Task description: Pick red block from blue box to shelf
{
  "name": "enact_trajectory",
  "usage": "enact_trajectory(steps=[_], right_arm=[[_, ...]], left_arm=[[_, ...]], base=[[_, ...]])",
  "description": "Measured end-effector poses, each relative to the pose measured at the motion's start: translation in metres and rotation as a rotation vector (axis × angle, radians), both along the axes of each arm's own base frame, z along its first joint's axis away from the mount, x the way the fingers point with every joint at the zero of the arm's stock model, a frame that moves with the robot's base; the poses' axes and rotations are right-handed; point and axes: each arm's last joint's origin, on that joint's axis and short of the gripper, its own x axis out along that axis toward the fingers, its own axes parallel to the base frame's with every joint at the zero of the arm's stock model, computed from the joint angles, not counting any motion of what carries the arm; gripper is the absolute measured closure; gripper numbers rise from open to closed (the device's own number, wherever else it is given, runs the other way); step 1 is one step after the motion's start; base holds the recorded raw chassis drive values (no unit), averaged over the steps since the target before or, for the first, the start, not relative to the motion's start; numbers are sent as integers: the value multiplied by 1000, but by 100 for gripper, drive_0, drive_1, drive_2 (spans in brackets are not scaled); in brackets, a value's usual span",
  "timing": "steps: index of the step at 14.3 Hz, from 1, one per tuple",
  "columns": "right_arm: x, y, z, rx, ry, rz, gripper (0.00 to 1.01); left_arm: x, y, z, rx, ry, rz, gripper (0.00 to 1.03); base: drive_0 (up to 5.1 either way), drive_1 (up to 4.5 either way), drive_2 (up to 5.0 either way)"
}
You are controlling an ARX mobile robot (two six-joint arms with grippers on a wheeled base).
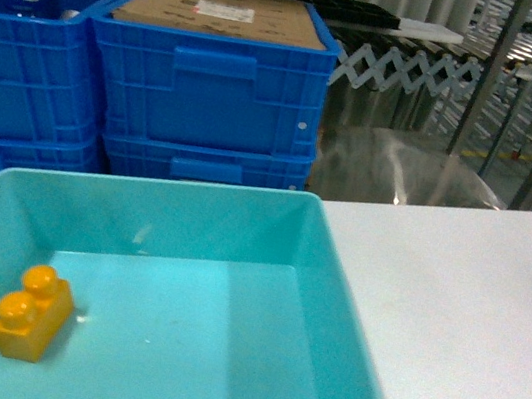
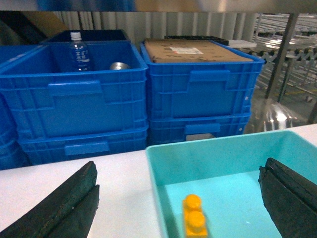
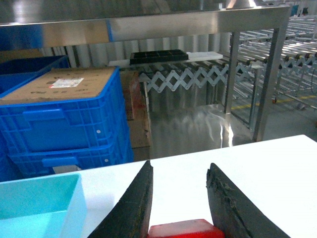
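Right gripper [image 3: 178, 208] is showing its two dark fingers [image 3: 130, 208] parted only narrowly, and the red block [image 3: 185, 230] is sitting between them at the bottom edge of the right wrist view, apparently gripped, though actual contact is cut off by the frame edge. That block is already lying outside the blue box [image 3: 39, 208], which is standing low to the left of this gripper on the white table [image 3: 257, 168]. Left gripper [image 2: 178, 198] is hanging wide open and holding nothing over the box, where only the orange-yellow brick [image 2: 194, 218] is resting. Ahead of and above the right gripper, the shelf [image 3: 148, 22] rail is spanning the view, so the coming move is likely turning on lifting the block forward and upward with the right arm.
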Motion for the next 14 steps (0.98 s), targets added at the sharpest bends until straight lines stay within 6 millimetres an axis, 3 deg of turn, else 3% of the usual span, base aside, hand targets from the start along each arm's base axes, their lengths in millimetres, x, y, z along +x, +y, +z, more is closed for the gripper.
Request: enact_trajectory(steps=[14], right_arm=[[0,0,-1,0,9,-2,74]], left_arm=[[0,0,0,0,1,0,5]], base=[[302,-552,-216]])
